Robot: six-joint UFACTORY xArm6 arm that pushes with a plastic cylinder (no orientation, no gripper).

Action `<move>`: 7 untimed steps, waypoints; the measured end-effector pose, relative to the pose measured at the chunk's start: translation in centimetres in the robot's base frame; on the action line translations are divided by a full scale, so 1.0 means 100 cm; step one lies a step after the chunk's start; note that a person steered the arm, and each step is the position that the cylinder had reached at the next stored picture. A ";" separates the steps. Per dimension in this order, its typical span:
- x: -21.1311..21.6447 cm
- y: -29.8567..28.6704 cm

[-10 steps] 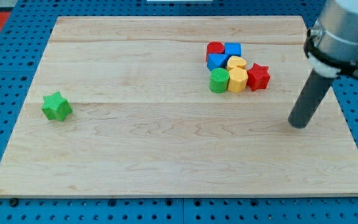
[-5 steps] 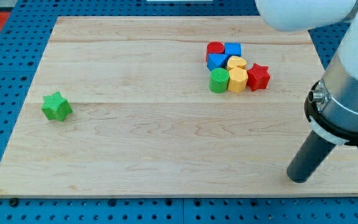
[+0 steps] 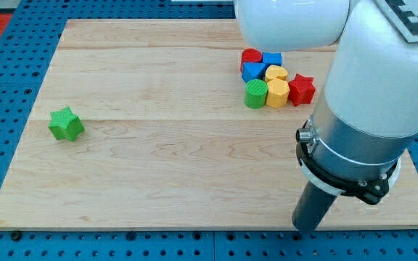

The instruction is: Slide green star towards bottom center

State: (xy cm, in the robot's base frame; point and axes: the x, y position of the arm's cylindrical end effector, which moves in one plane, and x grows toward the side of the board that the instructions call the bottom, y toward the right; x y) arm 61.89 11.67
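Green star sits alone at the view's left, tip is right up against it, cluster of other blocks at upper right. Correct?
Not quite. In the camera view my tip is near the board's bottom edge at the view's lower right, far from the green star, not against it. The star does sit alone at the view's left, and the other blocks cluster at upper right.

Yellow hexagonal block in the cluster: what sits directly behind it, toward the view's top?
A second yellow block touches the yellow hexagonal block from behind; its lower part is covered, so its shape stays unclear.
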 end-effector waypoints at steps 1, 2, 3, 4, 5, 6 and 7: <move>-0.001 -0.040; -0.001 -0.131; -0.001 -0.193; -0.005 -0.242; -0.034 -0.257; -0.067 -0.258; -0.068 -0.297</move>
State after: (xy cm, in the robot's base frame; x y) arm 55.14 -18.07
